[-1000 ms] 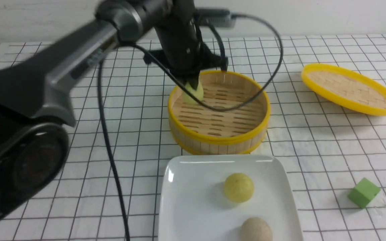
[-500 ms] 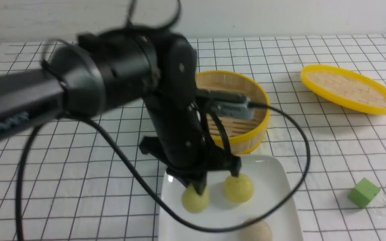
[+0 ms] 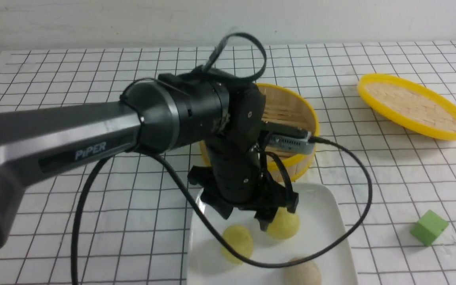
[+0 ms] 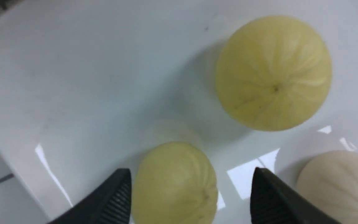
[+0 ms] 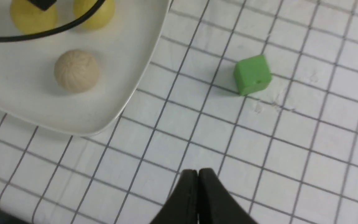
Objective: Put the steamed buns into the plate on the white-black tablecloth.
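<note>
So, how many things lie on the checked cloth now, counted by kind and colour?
Yellow-green buns: 2
Beige bun: 1
White plate: 1
Steamer basket: 1
Basket lid: 1
Green cube: 1
Total: 7

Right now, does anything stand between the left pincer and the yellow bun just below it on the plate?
Nothing visible does. The left pincer hangs open, with the yellow bun lying on the plate under the gap between its fingers. The other yellow bun and the beige bun lie apart from it.
</note>
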Tool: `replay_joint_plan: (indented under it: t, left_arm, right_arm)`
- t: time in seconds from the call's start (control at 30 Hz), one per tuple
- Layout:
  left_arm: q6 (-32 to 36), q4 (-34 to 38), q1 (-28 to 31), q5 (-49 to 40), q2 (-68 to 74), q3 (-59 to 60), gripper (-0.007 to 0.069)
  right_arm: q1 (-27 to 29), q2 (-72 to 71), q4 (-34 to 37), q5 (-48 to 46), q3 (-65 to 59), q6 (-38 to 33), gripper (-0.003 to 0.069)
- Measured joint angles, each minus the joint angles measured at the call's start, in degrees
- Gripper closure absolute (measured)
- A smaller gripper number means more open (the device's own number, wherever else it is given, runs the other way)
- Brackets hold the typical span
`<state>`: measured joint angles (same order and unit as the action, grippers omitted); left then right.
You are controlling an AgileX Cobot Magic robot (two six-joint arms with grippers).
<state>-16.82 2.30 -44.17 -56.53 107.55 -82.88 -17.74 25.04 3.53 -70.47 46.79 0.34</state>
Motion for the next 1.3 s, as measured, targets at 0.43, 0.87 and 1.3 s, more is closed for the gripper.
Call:
replay_joint_plan:
  t: [0.43,0.87,1.3]
  left_arm:
    - [-0.1,-4.5,0.0,-3.4,-3.6,-2.7,0.0212]
    - [-0.1,-4.6,0.0,-3.9,-3.6,-2.7,0.0457]
    - [-0.1,-4.5,0.0,-4.2,-3.6,-2.7,0.0474]
  right_arm:
    - [0.0,-21.7,-2.3,49.3,-28.7,5.0,0.0660]
    - [0.0,-21.7,7.2,43.8,-29.4,-0.3,0.0660]
    - [0.0,-21.7,7.3,42.9,-29.4,-0.3,0.0655]
